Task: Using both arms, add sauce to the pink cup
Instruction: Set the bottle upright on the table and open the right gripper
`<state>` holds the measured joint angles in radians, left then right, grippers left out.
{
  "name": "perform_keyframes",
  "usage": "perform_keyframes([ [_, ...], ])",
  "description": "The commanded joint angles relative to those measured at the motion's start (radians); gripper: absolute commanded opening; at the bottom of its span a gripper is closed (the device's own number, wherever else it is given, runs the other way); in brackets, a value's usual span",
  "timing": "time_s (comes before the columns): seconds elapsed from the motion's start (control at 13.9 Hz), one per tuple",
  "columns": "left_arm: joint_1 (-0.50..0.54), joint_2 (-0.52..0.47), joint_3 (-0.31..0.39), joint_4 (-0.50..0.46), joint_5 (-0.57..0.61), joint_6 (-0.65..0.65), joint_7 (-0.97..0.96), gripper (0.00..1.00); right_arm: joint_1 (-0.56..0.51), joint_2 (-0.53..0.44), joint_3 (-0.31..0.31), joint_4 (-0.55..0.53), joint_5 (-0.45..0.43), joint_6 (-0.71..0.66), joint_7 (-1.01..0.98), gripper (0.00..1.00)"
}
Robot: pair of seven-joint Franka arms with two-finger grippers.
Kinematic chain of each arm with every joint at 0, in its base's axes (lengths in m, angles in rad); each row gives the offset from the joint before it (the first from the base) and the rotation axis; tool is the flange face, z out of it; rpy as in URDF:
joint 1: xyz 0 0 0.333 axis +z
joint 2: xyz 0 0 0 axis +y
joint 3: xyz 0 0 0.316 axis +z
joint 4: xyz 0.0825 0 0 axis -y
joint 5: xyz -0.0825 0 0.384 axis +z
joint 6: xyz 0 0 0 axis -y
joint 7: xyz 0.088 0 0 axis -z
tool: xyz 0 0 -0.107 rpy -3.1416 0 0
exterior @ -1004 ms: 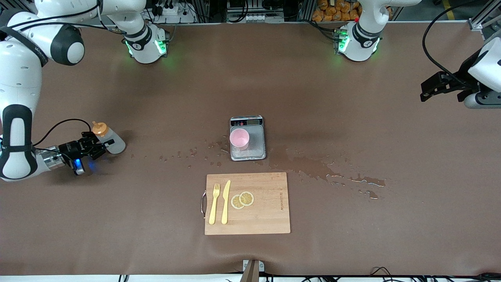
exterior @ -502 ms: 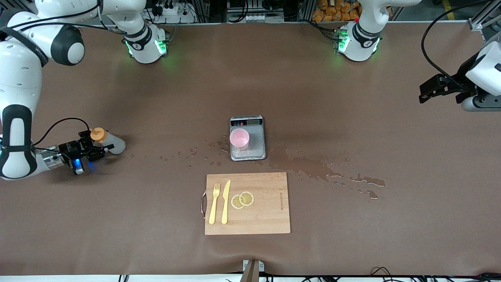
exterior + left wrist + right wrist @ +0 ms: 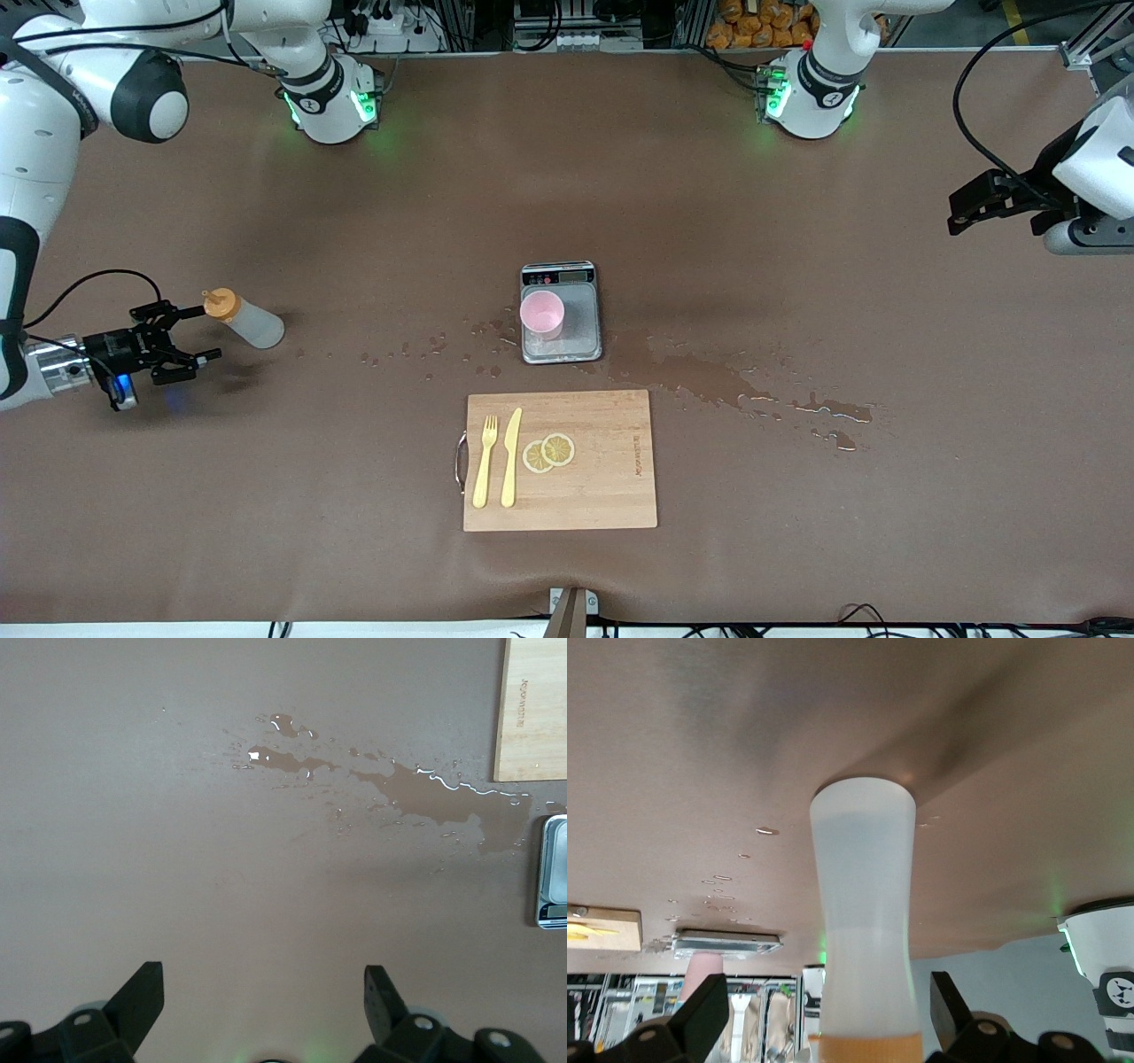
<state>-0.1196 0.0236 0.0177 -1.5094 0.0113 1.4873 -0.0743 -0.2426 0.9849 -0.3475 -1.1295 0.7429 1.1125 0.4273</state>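
The sauce [image 3: 244, 320] stands on the counter [image 3: 797, 549] at the right arm's end, orange cap up, free of any grip. The right tool [image 3: 182, 335] is just beside it, a little nearer the front camera, with its fingers [image 3: 207, 355] spread wide and not touching the bottle. In the right wrist view the sauce [image 3: 863, 930] stands between the two spread fingers [image 3: 702, 1014].

The cup [image 3: 541, 314] sits on a grey scale [image 3: 561, 311] at mid-counter, at the edge of its platform toward the right arm's end. The scale's display strip cannot be read.

Nearer the front camera lies a wooden board [image 3: 560, 460] with a fork [image 3: 484, 461], a knife [image 3: 510, 456] and two lemon slices [image 3: 548, 452]; the printed mark on the board is too small to read. A spill [image 3: 735, 387] spreads from the scale toward the left arm's end.

The left tool [image 3: 959, 212] waits in the air over the left arm's end of the counter, fingers [image 3: 142, 1001] released and apart.
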Motion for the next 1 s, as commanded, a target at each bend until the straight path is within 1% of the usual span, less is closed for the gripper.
perform_keyframes([
  [0.0,0.003,0.004,-0.001,0.02,-0.002,-0.004,0.005,1.0,0.042,-0.06,-0.013,0.04,-0.086,-0.013,0.05,1.0],
  [0.22,0.003,-0.007,-0.001,0.02,-0.008,-0.004,0.005,1.0,0.077,-0.147,-0.007,0.06,-0.173,-0.013,0.054,1.0],
  [0.36,0.006,-0.007,-0.001,0.023,-0.004,-0.004,0.008,1.0,0.089,-0.202,0.022,0.077,-0.238,-0.013,0.054,1.0],
  [0.5,0.008,-0.008,0.002,0.026,-0.01,-0.005,0.008,1.0,0.089,-0.273,0.099,0.077,-0.333,-0.011,0.056,1.0],
  [0.65,0.006,-0.008,0.002,0.026,-0.01,-0.005,0.004,1.0,0.088,-0.354,0.209,0.076,-0.46,-0.008,0.056,1.0],
  [0.79,0.006,-0.008,0.001,0.026,-0.01,-0.007,0.004,1.0,0.083,-0.414,0.341,0.076,-0.6,-0.006,0.057,1.0],
  [0.86,0.006,-0.008,0.001,0.026,-0.01,-0.007,0.004,1.0,0.08,-0.445,0.385,0.074,-0.643,-0.002,0.057,1.0],
  [0.93,0.006,-0.008,0.001,0.026,-0.01,-0.007,0.004,1.0,0.08,-0.477,0.415,0.071,-0.66,0.0,0.057,1.0],
])
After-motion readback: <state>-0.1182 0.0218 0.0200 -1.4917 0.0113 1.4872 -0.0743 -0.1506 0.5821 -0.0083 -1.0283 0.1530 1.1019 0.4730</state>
